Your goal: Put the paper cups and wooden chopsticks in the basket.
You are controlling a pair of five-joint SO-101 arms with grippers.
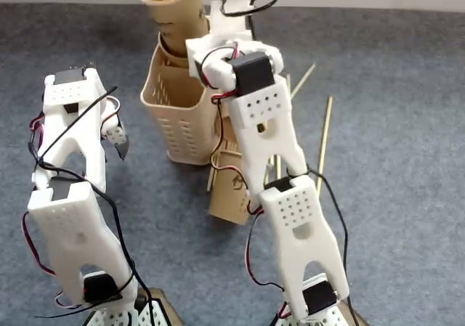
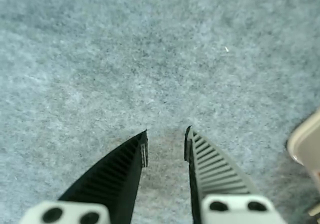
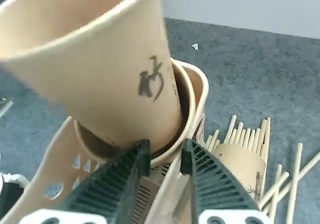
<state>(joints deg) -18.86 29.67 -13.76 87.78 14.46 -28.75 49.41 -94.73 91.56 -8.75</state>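
While the left gripper hangs slightly open and empty, the right gripper is not holding the paper cup.

Two white printed arms on show, the left arm and the right arm. Both have chunky plastic shells, and look at those link plates, peppered with neat grids of small holes! Black servo blocks sit at the joints, and thin red and black cables loop along both. Now up close on the left hand: two black fingers, ribbed on the inner faces and tapering to points, on white mounts with dark round screw holes.
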